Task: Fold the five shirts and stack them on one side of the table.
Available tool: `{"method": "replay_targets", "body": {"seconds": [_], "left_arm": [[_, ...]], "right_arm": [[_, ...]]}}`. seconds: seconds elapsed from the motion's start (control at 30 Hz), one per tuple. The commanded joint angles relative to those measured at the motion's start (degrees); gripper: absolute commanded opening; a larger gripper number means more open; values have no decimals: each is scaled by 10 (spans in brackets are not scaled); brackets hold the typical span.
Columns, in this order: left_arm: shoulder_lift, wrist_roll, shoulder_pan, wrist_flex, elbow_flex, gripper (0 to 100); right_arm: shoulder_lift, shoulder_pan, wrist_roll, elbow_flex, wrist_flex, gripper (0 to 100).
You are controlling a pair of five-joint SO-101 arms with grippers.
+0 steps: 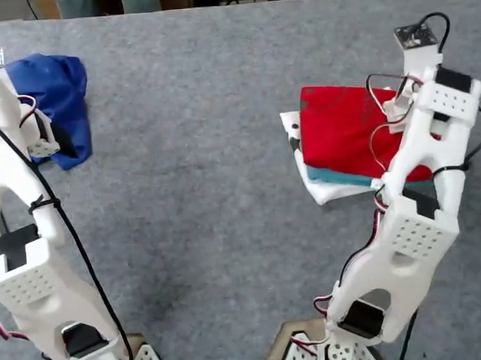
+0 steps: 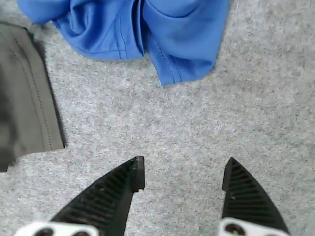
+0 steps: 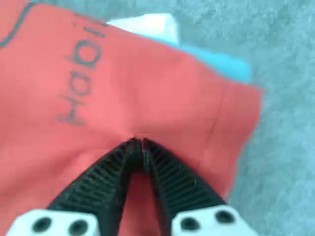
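Chiefly we worry about the stack at three o'clock on the grey table (image 1: 206,149). The red shirt (image 1: 344,133) lies on top, folded flat, with a teal shirt (image 1: 338,176) and a white shirt (image 1: 327,193) peeking out askew at its seven-o'clock side. The right gripper (image 3: 138,145) sits on the red cloth with its jaws pressed together; we cannot tell whether a pinch of fabric is caught between them. If one is, we judge that lifting away would drag the top fold open or skew the pile.

At ten o'clock the blue shirt (image 1: 55,93) lies crumpled and unfolded, soft and loose-hemmed, so a grab at one layer could bunch it further. Just beside it a grey-green shirt (image 2: 19,98) lies flat. The left gripper (image 2: 184,174), jaws spread and empty, hovers over bare table near both and might snag the wrong one.
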Motion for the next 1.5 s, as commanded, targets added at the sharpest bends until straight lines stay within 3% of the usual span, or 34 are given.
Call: {"method": "replay_targets", "body": {"seconds": [0.0, 0.23, 0.4, 0.5, 0.63, 0.77, 0.93, 1.0, 1.13, 1.3, 1.47], "left_arm": [[-34, -28, -29, 9, -5, 274], [-52, -68, -182, -3, -33, 277], [11, -69, -308, -100, -36, 279], [98, -113, -342, -154, -37, 279], [207, -153, -342, -157, -54, 274], [270, -142, -342, -131, -102, 251], [280, -167, -339, -44, -202, 16], [279, -183, -327, 11, -235, 49], [248, -185, -313, 11, -233, 28], [82, -189, -296, 11, -75, 27], [-188, -287, -217, 11, 196, 27]], "right_arm": [[-49, -26, -4, -82, 104, 15], [-85, -46, -4, -170, 179, 15], [-107, -78, -4, -200, 225, 15], [-129, -102, -18, -211, 226, 15], [-153, -140, -53, -225, 226, 15], [-176, -165, -52, -230, 226, 15], [-211, -167, -52, -228, 226, 15], [-226, -167, -52, -224, 226, 15], [-248, -167, -52, -223, 228, 15], [-260, -207, -53, -223, 229, 15], [-252, -256, -53, -185, 228, 15]]}}
